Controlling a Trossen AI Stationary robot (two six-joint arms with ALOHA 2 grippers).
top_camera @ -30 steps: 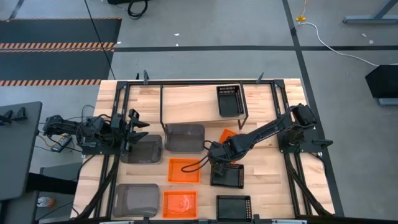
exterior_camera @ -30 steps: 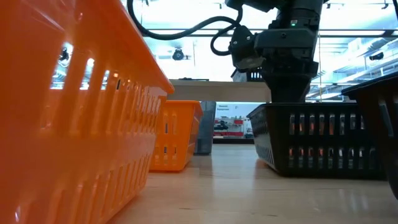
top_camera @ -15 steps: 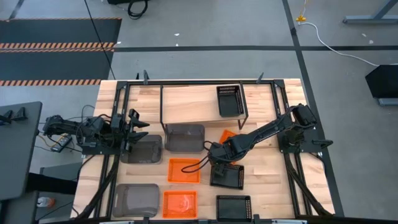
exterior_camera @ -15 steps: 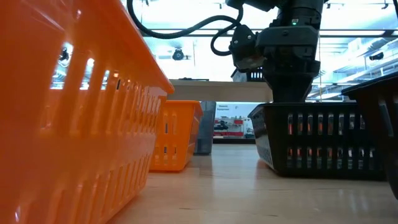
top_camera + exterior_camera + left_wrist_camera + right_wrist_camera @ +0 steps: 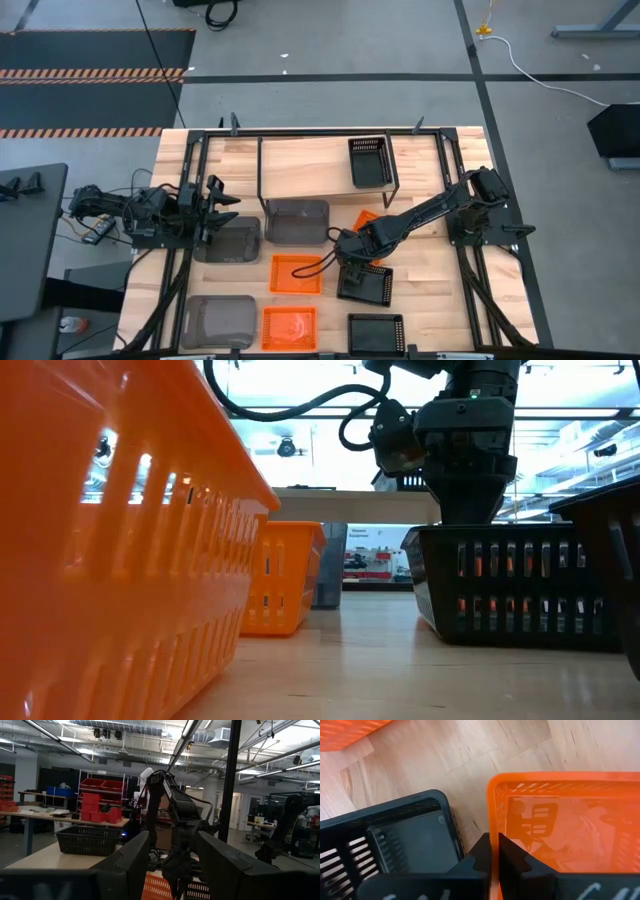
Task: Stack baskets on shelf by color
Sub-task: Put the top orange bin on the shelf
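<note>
My right gripper (image 5: 350, 257) points down into the narrow slot between a black mesh basket (image 5: 365, 284) and an orange basket (image 5: 364, 216) that lies partly under the arm. It is shut on the orange basket's rim. In the low view its fingers drop out of sight behind the black basket (image 5: 520, 580). One black basket (image 5: 368, 160) stands on the shelf (image 5: 305, 165). My left gripper (image 5: 216, 206) hangs open over a grey basket (image 5: 228, 240) near the left mount. My right gripper (image 5: 494, 847) pinches the orange basket's near wall at the rim (image 5: 491, 815), close to a corner, from above with fingers pointing down. The basket's bottom lies flat on the table. The outer finger (image 5: 479, 852) stands against the black basket's far wall (image 5: 456, 832); whether they touch, I cannot tell.
Two more orange baskets (image 5: 297, 273) (image 5: 289, 327), grey baskets (image 5: 297, 220) (image 5: 218, 320) and a black basket (image 5: 376, 333) lie across the table's middle and near edge. The shelf's board is bare left of the black basket. A big orange basket (image 5: 110, 560) fills the low view's left.
The black basket beside my right gripper has shifted a little toward the table's right and turned slightly. The gripper has edged the same way.
</note>
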